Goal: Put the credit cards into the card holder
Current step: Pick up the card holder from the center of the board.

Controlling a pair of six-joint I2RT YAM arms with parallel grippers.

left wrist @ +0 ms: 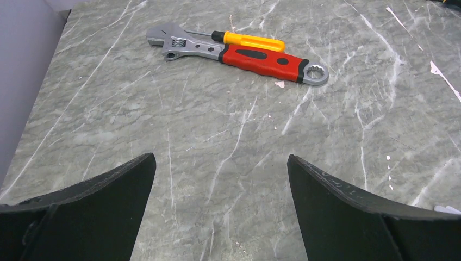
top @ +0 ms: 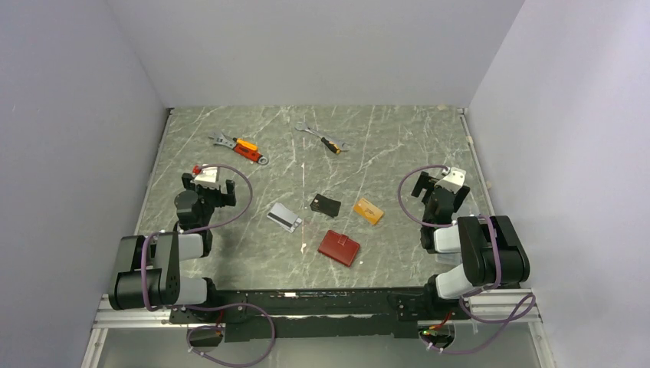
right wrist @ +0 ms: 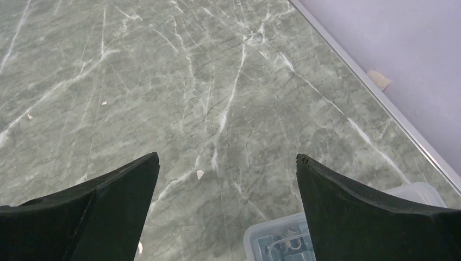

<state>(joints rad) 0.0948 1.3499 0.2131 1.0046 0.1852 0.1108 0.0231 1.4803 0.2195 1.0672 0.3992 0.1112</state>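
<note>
Plainly, the grey-green marbled stone surface [top: 383, 146] carries everything. The left claw [left wrist: 220, 157] and the right claw [right wrist: 227, 156] both gape wide, holding nothing. Between them lies the red leather-like card holder [top: 339, 248]. Just beyond it are the silver-grey striped card [top: 283, 217] nearest the left claw, the black card [top: 325, 204] in the middle, and the orange-gold card [top: 369, 211] nearest the right claw.

Table [top: 398, 153] is showing grey-green marble w/ white veins. Card holder [top: 339, 247], toward near edge, is looking plain red. Mid-table, silver-grey card [top: 283, 217] is carrying a dark stripe; black card [top: 325, 204] and orange-gold card [top: 369, 211] are showing printed marks. Toward far-left corner, wrench [left wrist: 261, 60] is showing silver w/ red-and-black handle; screwdriver [left wrist: 250, 41] handle is showing yellow.
</note>
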